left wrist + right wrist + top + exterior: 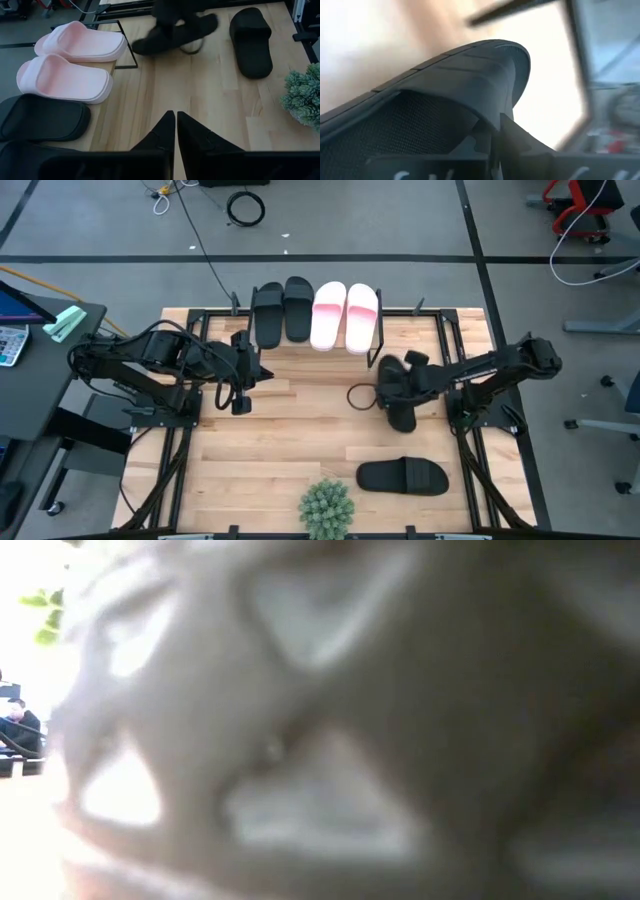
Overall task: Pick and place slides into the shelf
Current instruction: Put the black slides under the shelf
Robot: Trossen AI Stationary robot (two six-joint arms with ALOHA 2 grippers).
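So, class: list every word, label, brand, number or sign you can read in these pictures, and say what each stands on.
None can be read.
Calculator at the high view's left edge: keys too small to read.
Pale marks at the bottom of the right wrist view, by the right end effector shut on a black slide: cut off, unreadable.
Slides on the shelf: no print visible.

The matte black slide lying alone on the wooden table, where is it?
In the high view, the matte black slide lies on the table's right side, beside the green spiky plant.
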